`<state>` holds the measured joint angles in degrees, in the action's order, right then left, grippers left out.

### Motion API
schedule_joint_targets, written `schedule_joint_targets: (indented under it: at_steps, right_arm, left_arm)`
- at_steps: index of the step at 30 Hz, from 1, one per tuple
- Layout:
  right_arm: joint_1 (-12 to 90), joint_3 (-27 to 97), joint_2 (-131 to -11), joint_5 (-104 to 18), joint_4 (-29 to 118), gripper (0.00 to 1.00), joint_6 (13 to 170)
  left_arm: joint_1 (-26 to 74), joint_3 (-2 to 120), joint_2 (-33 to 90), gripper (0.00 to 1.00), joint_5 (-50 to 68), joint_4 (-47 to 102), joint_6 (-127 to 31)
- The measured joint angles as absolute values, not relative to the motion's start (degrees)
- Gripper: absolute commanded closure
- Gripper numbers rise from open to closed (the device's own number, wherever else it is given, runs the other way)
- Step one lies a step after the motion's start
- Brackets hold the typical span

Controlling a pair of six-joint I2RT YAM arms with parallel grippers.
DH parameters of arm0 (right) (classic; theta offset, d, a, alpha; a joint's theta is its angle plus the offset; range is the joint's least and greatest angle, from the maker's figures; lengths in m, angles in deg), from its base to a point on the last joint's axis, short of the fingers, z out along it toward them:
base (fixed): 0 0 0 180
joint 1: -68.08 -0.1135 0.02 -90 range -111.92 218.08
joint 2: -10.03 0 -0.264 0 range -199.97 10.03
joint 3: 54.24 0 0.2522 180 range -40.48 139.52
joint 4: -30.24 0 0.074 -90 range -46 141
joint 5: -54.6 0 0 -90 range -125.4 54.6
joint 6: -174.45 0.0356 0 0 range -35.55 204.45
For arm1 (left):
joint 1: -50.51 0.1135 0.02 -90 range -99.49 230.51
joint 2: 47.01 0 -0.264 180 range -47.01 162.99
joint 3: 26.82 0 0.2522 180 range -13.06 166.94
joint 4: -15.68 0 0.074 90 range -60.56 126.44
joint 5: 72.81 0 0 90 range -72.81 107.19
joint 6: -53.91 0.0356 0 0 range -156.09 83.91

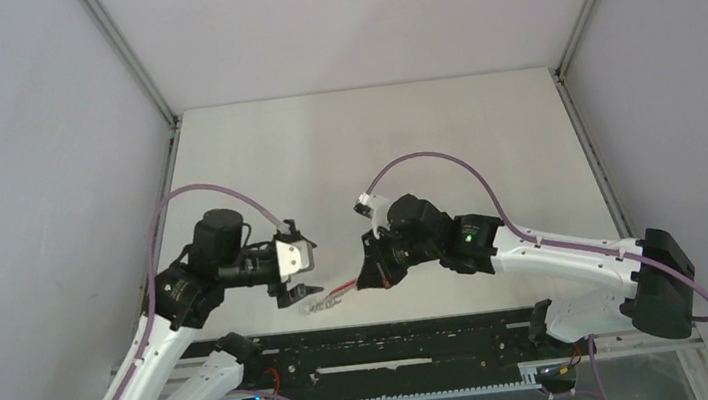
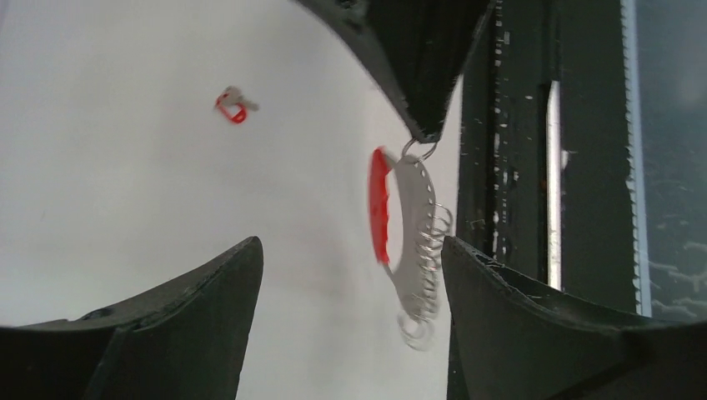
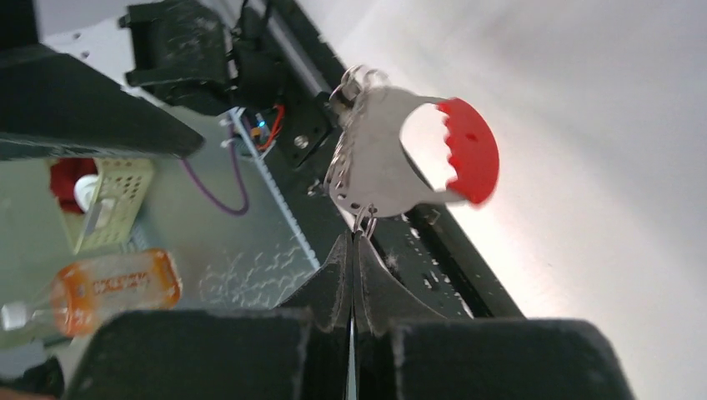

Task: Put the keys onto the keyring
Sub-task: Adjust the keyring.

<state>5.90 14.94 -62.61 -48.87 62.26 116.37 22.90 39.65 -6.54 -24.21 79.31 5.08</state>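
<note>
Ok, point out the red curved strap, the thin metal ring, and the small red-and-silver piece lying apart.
red curved strap (image 3: pixel 473 150): right wrist view, mid-arc.
thin metal ring (image 3: pixel 363 223): right wrist view, its visible edge.
small red-and-silver piece (image 2: pixel 235 108): left wrist view, red end.

Both arms are bending inward over the near part of the pale table (image 1: pixel 374 147), their purple cables (image 1: pixel 218 190) arching above them. The right gripper (image 1: pixel 363 281) is pointing down toward the left, its tip meeting one end of the keyring (image 1: pixel 344 288), a red strap. The keyring's small wire rings, a silvery bunch, are trailing from the strap's other end, just beneath the left gripper (image 1: pixel 303 294), whose fingers seem to be standing apart. A black rail (image 1: pixel 396 341) is running along the table's front edge, close by.
</note>
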Motion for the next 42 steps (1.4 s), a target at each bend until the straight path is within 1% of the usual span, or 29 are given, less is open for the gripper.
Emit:
schedule_joint_targets:
  at_steps: [3, 7, 12, 19, 28, 34, 39, 42]
  right_arm:
    - [6.63, 13.72, -62.61, -54.12, 59.62, 1.00, 115.61]
    - [6.93, 13.39, -62.61, -59.19, 56.93, 1.00, 114.78]
    - [6.91, 13.39, -62.61, -61.44, 54.94, 1.00, 114.25]
    - [6.43, 13.39, -62.70, -61.86, 53.85, 1.00, 113.27]
    - [6.43, 13.39, -63.05, -63.28, 52.51, 1.00, 111.96]
    - [6.50, 13.39, -63.49, -64.50, 51.42, 1.00, 111.68]
    - [6.50, 13.39, -63.71, -65.03, 51.42, 1.00, 111.48]
    - [6.52, 13.39, -64.19, -65.11, 51.18, 1.00, 111.33]
  left_arm:
    - [19.09, 37.35, -7.35, 0.17, -24.72, 78.46, 6.39]
    - [16.54, 34.84, -7.46, 0.17, -25.09, 76.86, 7.28]
    - [13.85, 32.74, -6.21, 0.18, -25.74, 74.26, 6.26]
    - [12.47, 30.60, -3.59, 0.36, -27.49, 68.99, 1.40]
    - [11.92, 30.67, -1.60, 0.55, -30.88, 71.90, 3.02]
    - [11.01, 31.65, 0.34, 0.64, -32.21, 74.61, 3.92]
    - [10.39, 32.94, 1.07, 0.68, -32.72, 75.27, 3.98]
    - [10.07, 33.20, 1.07, 0.68, -33.09, 75.35, 3.94]
